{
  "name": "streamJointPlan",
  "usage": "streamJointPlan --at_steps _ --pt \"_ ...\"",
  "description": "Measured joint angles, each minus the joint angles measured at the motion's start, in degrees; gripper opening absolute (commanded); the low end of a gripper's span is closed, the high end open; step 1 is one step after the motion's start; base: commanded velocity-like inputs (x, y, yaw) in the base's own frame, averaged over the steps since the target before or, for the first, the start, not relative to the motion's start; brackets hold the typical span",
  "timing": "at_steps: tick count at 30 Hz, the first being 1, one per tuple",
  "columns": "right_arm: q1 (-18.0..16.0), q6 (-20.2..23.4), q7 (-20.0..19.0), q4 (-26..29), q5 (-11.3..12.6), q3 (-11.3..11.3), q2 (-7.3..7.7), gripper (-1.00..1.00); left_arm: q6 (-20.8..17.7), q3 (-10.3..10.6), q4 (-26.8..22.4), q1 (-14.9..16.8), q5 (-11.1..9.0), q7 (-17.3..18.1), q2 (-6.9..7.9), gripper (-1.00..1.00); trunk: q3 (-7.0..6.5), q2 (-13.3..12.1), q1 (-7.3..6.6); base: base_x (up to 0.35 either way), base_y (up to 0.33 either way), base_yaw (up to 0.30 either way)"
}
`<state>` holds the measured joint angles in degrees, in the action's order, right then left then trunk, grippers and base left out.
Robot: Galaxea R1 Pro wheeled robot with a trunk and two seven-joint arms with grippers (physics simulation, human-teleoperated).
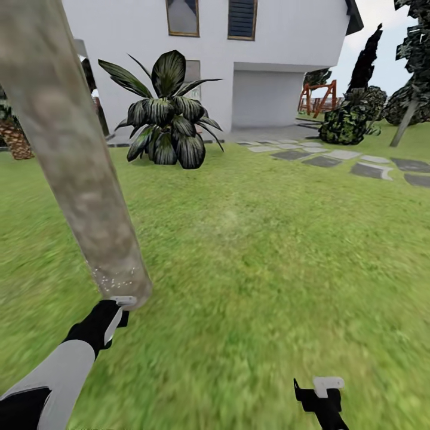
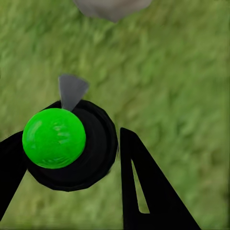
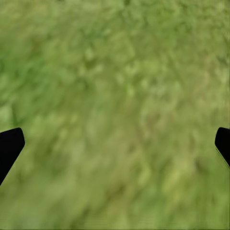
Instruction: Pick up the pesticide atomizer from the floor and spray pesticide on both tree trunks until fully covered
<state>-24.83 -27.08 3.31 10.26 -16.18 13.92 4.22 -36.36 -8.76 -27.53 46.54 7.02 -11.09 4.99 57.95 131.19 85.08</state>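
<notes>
Green lawn (image 1: 257, 251) w/ grey stone slabs (image 1: 334, 158) running toward far right; white house (image 1: 239, 54) behind, w/ broad-leaved dark plant (image 1: 169, 116) in front of it. Dark leafy shrubs (image 1: 349, 119) & wooden frame (image 1: 316, 98) far right; scaly palm trunk (image 1: 15, 137) at far left edge.

Thick mottled grey-brown tree trunk (image 1: 71, 155) leaning across left side of head view, base meeting grass just ahead of left hand. Tiny white specks of pesticide (image 1: 113, 279) dotted on lowest part of trunk, near base; rest of trunk looks bare.

Left hand (image 1: 116, 316) raised at lower left, just beside trunk base, grey-white tip toward trunk. In left wrist view: left hand (image 2: 72, 158) pinching pesticide atomizer (image 2: 72, 146) — round black body w/ bright green ball on top, grey nozzle pointing away; black fingers (image 2: 143, 182) either side of it, one touching body's edge. Pale grey trunk bit past nozzle, over grass.

Right hand (image 1: 322, 397) low at bottom right, well apart from trunk, over bare grass. In right wrist view: right hand (image 3: 115, 143) spread wide, black fingertips (image 3: 9, 146) at opposite edges, nothing but blurry grass between.
</notes>
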Motion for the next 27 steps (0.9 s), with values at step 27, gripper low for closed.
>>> streamJointPlan --at_steps 27 --pt "0.04 0.01 0.07 0.01 0.09 0.08 0.34 1.00 -5.92 -1.55 -8.05 7.34 0.24 5.42 -3.04 -1.00 0.00 0.00 0.01 0.050 -0.071 0.199"
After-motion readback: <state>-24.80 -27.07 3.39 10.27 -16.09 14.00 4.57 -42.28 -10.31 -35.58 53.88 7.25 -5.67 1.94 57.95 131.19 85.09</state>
